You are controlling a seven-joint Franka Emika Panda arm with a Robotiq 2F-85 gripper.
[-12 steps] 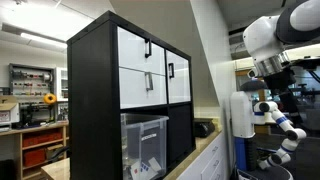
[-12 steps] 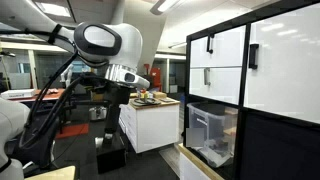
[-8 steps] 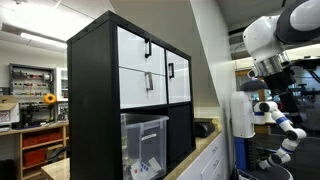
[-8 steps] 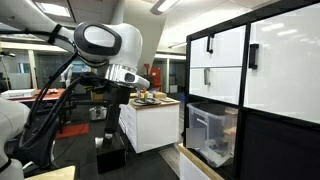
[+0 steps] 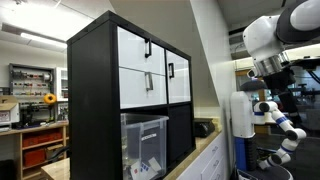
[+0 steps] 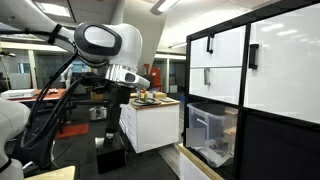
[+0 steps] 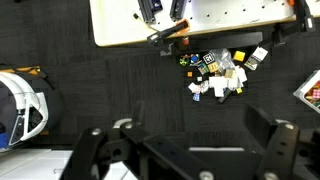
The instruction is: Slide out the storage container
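The storage container (image 5: pixel 144 144) is a clear plastic bin with pale contents, sitting in a lower cubby of the black shelf unit (image 5: pixel 92 100). It also shows in an exterior view (image 6: pixel 211 134). My gripper (image 6: pixel 111 99) hangs from the white arm, pointing down, well away from the shelf and holding nothing. In the wrist view my gripper (image 7: pixel 185 152) is open, its dark fingers (image 7: pixel 272 140) spread wide over dark carpet. The container is out of the wrist view.
White-fronted drawers with black and silver handles (image 5: pixel 148 70) fill the cubbies above the container. A white cabinet with items on top (image 6: pixel 150 120) stands between arm and shelf. Small objects (image 7: pixel 222 72) lie scattered on the floor below a white tabletop (image 7: pixel 120 25).
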